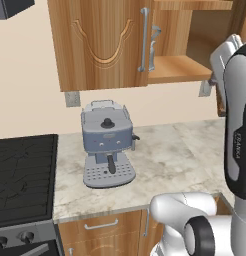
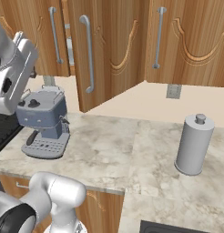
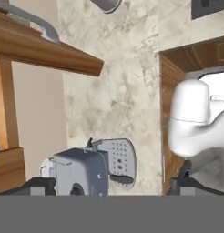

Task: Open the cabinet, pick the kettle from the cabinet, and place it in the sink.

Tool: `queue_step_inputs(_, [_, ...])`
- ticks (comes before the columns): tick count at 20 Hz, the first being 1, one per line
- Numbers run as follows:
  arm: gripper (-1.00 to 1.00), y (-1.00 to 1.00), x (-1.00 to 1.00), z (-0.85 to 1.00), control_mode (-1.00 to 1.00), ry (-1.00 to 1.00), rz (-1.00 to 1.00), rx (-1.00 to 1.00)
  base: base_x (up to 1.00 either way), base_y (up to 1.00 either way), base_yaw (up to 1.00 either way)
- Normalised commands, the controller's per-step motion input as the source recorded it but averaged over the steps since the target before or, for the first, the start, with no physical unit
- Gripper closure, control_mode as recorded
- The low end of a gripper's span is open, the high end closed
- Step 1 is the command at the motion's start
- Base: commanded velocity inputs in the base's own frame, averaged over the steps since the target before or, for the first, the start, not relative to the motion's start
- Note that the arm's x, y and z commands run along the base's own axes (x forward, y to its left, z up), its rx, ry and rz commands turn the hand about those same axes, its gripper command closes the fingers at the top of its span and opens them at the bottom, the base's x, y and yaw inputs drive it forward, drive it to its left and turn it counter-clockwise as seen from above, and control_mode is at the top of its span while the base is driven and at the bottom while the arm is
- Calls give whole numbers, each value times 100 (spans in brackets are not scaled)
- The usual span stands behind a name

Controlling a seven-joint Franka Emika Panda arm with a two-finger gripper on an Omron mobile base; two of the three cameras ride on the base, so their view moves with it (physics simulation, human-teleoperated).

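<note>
Looking down over our own white arm, we see a marbled counter with a blue-grey coffee machine standing on it, a black stovetop just beside it at nine o'clock. Above, at twelve o'clock, hangs the wooden cabinet: its left door is shut, while its right door is swung out toward us, showing a wooden shelf inside. We can make out a bit of the kettle in the part of the cabinet that shows. In the right base view a tall grey canister with a knob stands on the counter at three o'clock, well apart from the coffee machine, and a dark edge of the sink shows at five o'clock. Our gripper is raised near the open cabinet; in the hand view its two dark fingertips stand wide apart with nothing between them, looking down on the coffee machine.
</note>
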Motion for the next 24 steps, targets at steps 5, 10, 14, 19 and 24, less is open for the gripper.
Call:
queue_step_inputs(5, [-100,0,16,-1,-100,0,-15,0,0,0,0])
queue_step_inputs(10, [-100,0,22,-6,-100,0,-15,0,0,0,0])
queue_step_inputs(14, [-100,-7,26,-2,-100,0,-9,0,0,0,0])
queue_step_inputs(19, [-100,-4,29,-3,-100,-1,-3,-4,0,0,0])
queue_step_inputs(24, [-100,-18,23,-13,-100,-8,0,-13,0,0,0])
